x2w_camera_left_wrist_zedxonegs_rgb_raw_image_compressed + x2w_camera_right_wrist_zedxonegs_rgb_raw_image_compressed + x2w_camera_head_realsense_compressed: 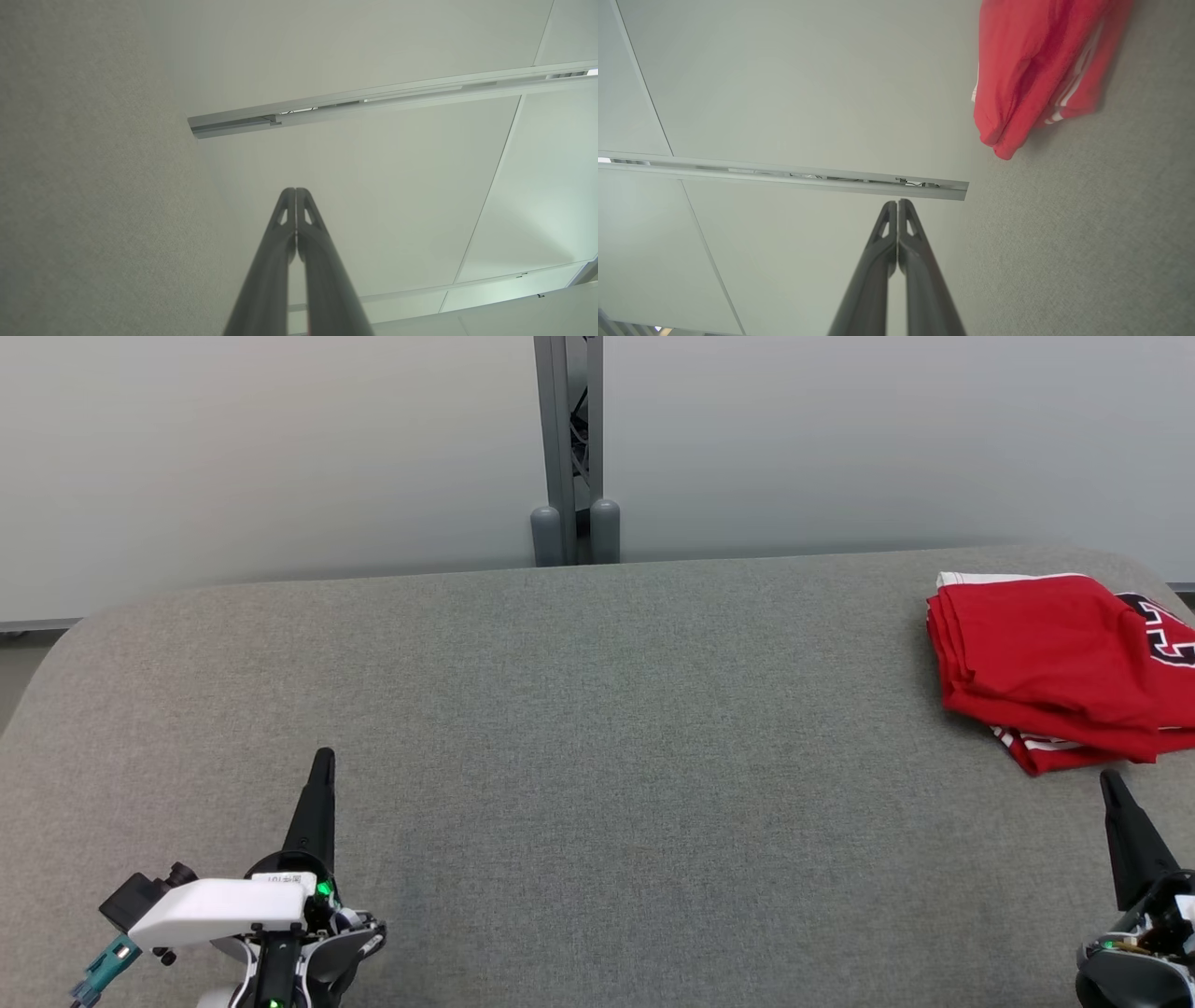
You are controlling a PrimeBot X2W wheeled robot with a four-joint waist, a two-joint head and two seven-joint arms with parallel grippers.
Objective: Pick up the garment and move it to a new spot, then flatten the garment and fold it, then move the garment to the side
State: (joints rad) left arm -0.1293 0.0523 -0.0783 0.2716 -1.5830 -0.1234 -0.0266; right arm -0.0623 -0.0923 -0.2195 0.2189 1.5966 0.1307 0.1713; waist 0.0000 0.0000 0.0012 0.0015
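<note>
Nearest, at lower left: left claw (pixel 322 758), long dark fingers pressed tip to tip, gripping nothing, pointing away over the bare grey felt-covered surface (pixel 597 728). Opposite, at lower right: right claw (pixel 1111 782), likewise shut and empty, tip near the red folded garment with white trim (pixel 1036 653) but not touching it. Garment lying at the far right of the surface, stacked in neat layers, partly cut off by the head view's edge.

Judged from that placement: already folded and set aside, so probably the closing stage of the task. Both claws parked low and well apart, presumably to keep clear of the fold and leave the layers undisturbed. Pressed-together fingers likely a rest posture, with no cloth caught between them in either wrist view.

Writing: small white sticker (pixel 283 878) on the left wrist housing, print too small to read. Black-and-white graphic (pixel 1167 633) on the garment, perhaps lettering, cropped and illegible. No brand readable anywhere.
</note>
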